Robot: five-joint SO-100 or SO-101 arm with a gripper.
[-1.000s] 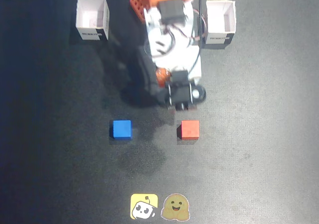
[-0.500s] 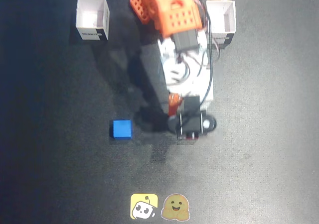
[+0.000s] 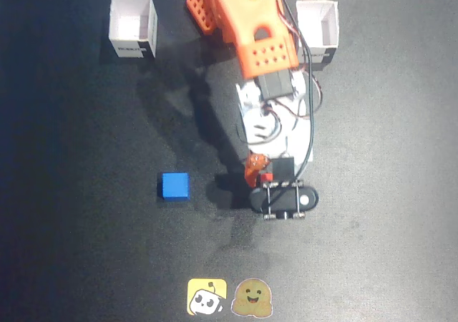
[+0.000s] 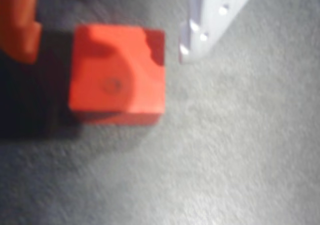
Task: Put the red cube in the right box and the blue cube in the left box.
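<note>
Right under the wrist camera, the red cube sits on the dark grey counter, filling the upper left of that view. An orange finger stands at its left, at the picture's edge, and a white finger stands at its right, a narrow strip of counter showing between that one and the cube. The pincer is spread around the cube with both fingers apart from it as far as the blur lets me judge, so it is released, not clenched on anything.

In the fixed view, looking down, the pincer is mostly covered by the black wrist camera housing, and only a small red corner of the cube peeks out just above that housing, right of the middle of the counter. The blue cube lies on the counter well to the left of the pincer, apart from everything. Two stickers lie side by side at the bottom edge. The arm, orange and white with loose wires, reaches down from the top of the picture. Farther back, one white box stands open at the upper left, and another white box stands at the upper right, just beside the arm.
</note>
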